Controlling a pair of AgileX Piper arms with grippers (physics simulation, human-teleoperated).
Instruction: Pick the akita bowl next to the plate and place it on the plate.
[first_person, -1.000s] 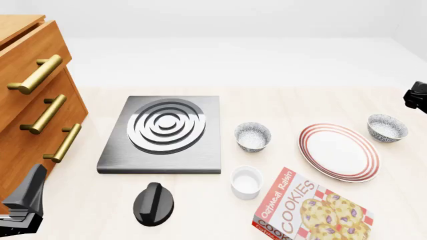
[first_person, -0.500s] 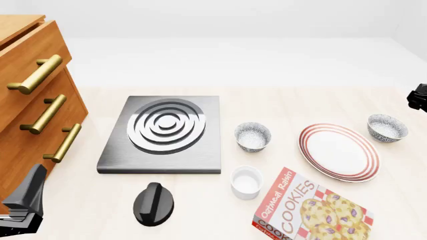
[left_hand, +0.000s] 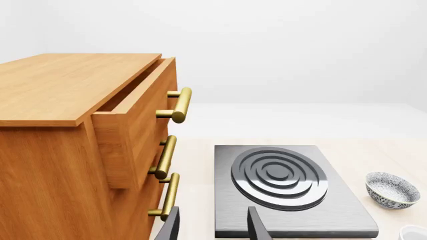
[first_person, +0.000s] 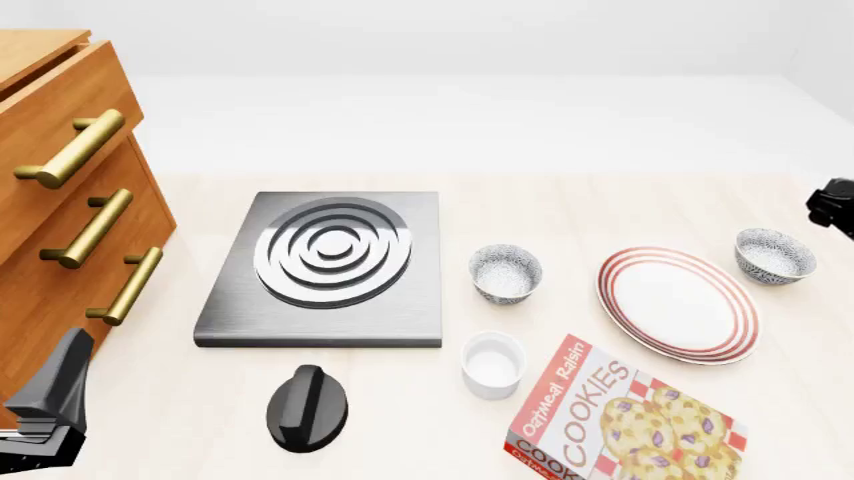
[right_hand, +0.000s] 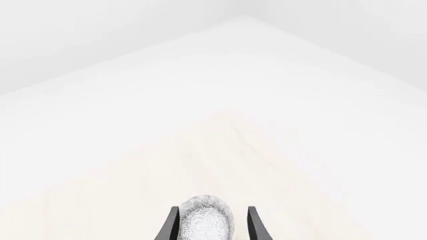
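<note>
My right gripper (right_hand: 208, 227) sits with its two dark fingers apart, and between them I see the akita bowl (right_hand: 207, 217), its speckled side filling the gap without either finger clearly touching it. In the front view only a dark piece of my right arm (first_person: 834, 205) shows at the table's edge, just above and beyond that bowl (first_person: 774, 255), which rests just beside the plate (first_person: 678, 303) on its far right. A twin speckled bowl (first_person: 506, 272) stands on the plate's other side, nearer my left arm. My left gripper (left_hand: 212, 226) hangs with fingers spread and nothing between them, facing the stove plate (left_hand: 283, 187) and the wooden drawers (left_hand: 80, 150).
</note>
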